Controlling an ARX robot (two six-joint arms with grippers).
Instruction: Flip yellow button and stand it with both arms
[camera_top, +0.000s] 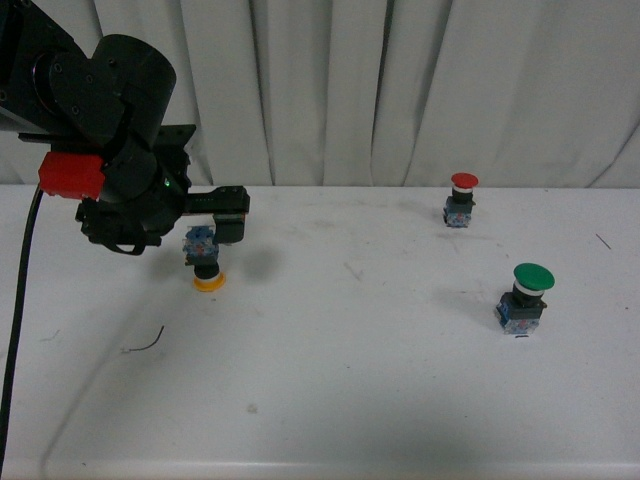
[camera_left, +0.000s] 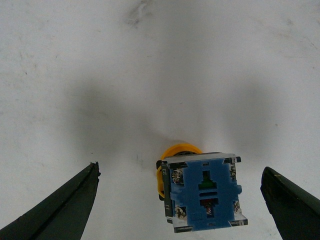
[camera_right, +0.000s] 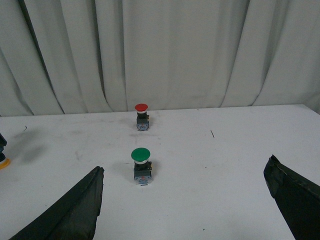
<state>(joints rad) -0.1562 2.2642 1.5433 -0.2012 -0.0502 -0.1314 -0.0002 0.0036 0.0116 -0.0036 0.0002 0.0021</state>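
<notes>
The yellow button (camera_top: 206, 263) stands upside down on the white table (camera_top: 340, 380), its yellow cap on the surface and its blue-grey block base on top. My left gripper (camera_top: 222, 212) hangs just over it, open. In the left wrist view the block base of the yellow button (camera_left: 205, 192) shows between the two black fingers, clear of both, with my left gripper (camera_left: 180, 170) spread wide. My right gripper (camera_right: 185, 167) is open and empty, looking across the table; its arm is out of the front view. A sliver of the yellow cap (camera_right: 4, 163) shows at that view's edge.
A red-capped button (camera_top: 462, 198) stands upright at the back right, and a larger green-capped button (camera_top: 527, 295) stands nearer on the right. A thin wire scrap (camera_top: 146, 345) lies front left. A white curtain (camera_top: 400, 90) hangs behind the table.
</notes>
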